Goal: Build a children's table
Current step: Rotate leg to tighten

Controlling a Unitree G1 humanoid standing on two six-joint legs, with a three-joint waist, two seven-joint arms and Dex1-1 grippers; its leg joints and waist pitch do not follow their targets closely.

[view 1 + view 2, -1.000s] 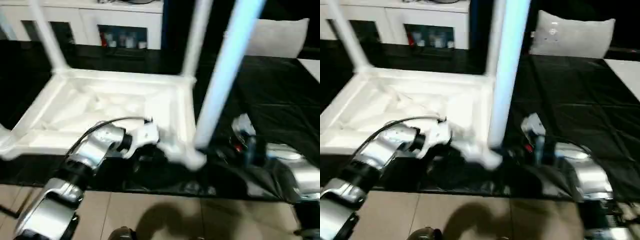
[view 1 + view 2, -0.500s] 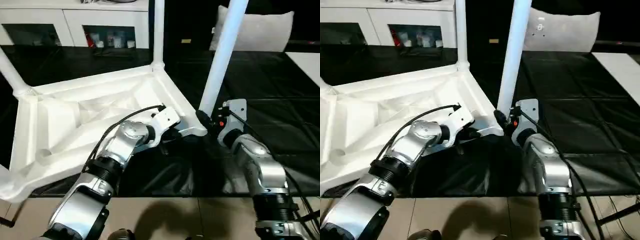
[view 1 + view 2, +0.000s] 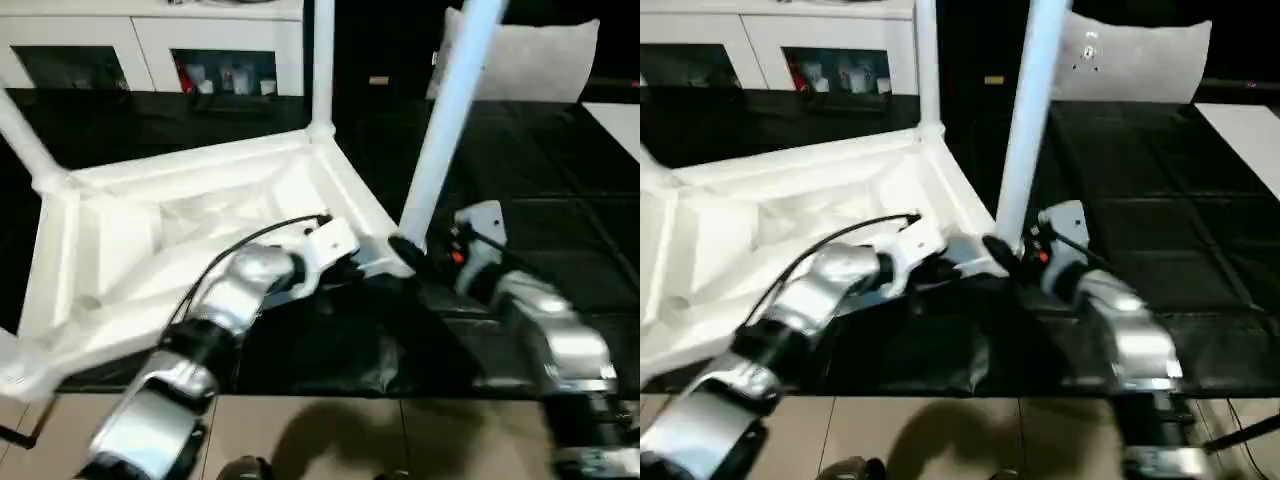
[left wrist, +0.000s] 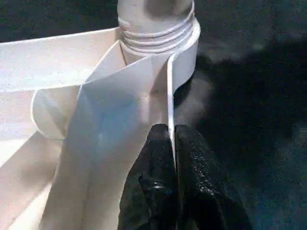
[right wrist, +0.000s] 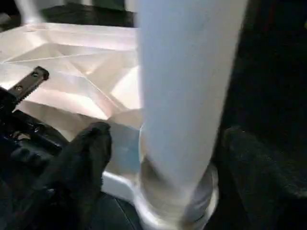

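While the top (image 3: 190,250) lies upside down on the black work table (image 3: 560,180), near its front edge, most of the building seems done: three legs stand in corner sockets, namely one at the far corner (image 3: 322,60), one at the left (image 3: 22,140) and one at the near right corner (image 3: 445,120). A fourth corner reaches the picture's lower left edge, and whether its leg is in cannot be told. The near right leg's threaded collar (image 4: 156,33) sits at its socket; how deep it is screwed cannot be told, so this leg is probably the step in hand. The left gripper (image 4: 171,143) is closed, pinching the top's thin rim beside that socket. The right gripper (image 5: 158,158) is spread wide on both sides of the leg's base, not clamping it. The plastic is white, with ribs on the underside.
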